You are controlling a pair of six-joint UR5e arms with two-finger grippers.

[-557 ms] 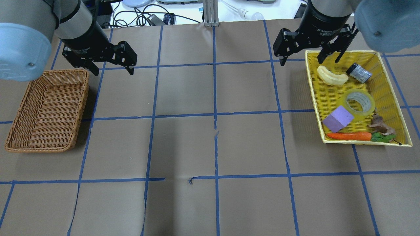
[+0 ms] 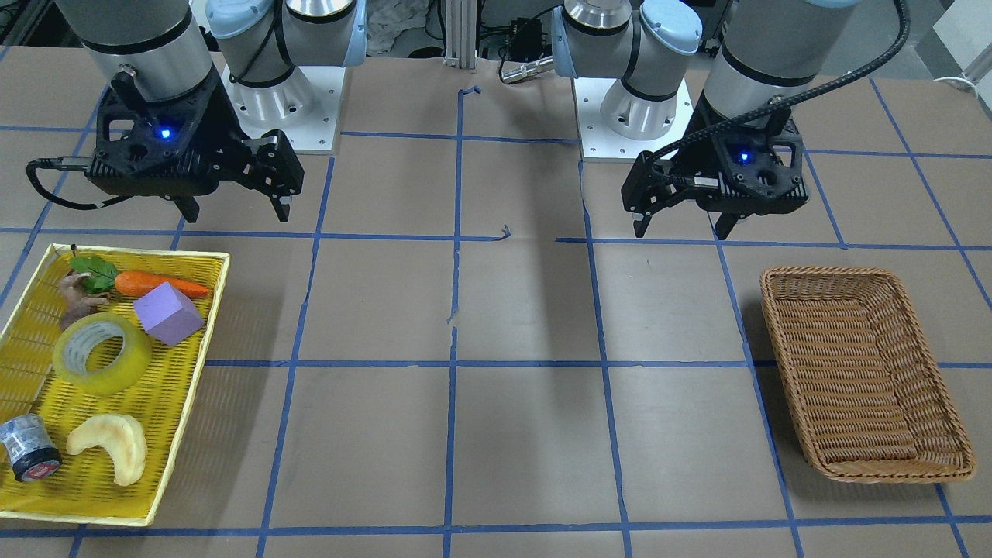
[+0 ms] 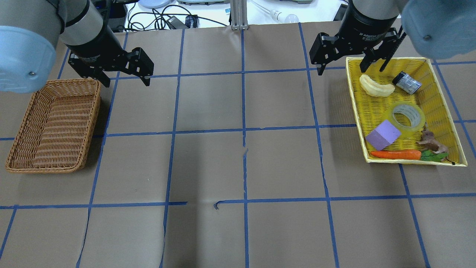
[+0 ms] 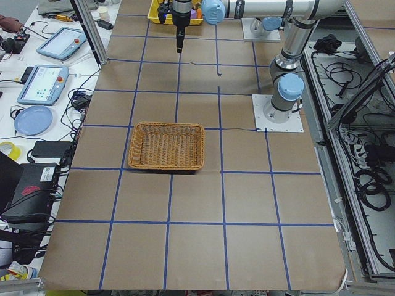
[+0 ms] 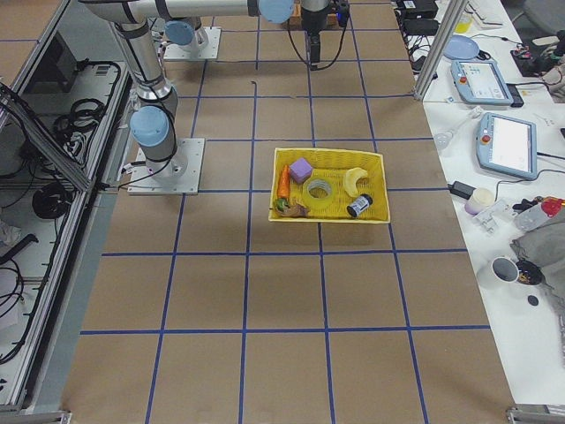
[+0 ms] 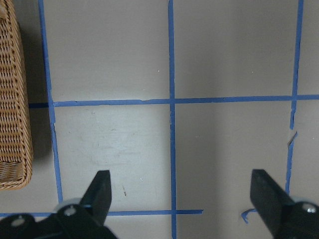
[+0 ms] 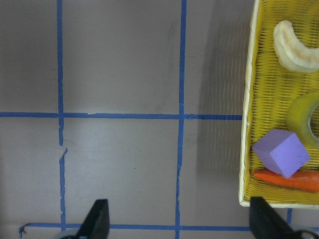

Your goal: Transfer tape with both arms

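A brown paper-covered table [image 3: 208,163] marked into squares by blue tape lines fills the scene, with cables and bench clutter beyond its far edge.

The wide roll of translucent yellow packing tape [image 3: 405,128] lies flat, core hole up, in the shallow yellow mesh tray [image 3: 373,109] on the robot's right. A purple foam cube [image 3: 383,135] sits tight against it on the inner side; I cannot tell whether they touch. A small brown animal figure [image 3: 431,141] stands just beside it on the other. An orange toy carrot [image 3: 396,154] lies along the tray's near wall. A pale crescent pastry [image 3: 376,86] and a small grey cylinder [image 3: 407,82] lie at the far end.

The right gripper [image 3: 344,70] hangs spread wide and empty over the table beside the tray's inner wall, well apart from the roll. The left gripper [image 3: 127,82] is equally wide and empty just beside the brown wicker basket [image 3: 44,169].

The crowding is the main hazard. A finger coming down outside the roll would likely strike the cube or the figure, shoving the roll or pinching a neighbour with it. A pinch on one wall through the core seems safer, but the slick film could slip and let the roll swing. The light tray may also drag if a finger catches its mesh. At the hand-over, a grip that leaves little free rim for the left gripper risks a fumble and a drop.
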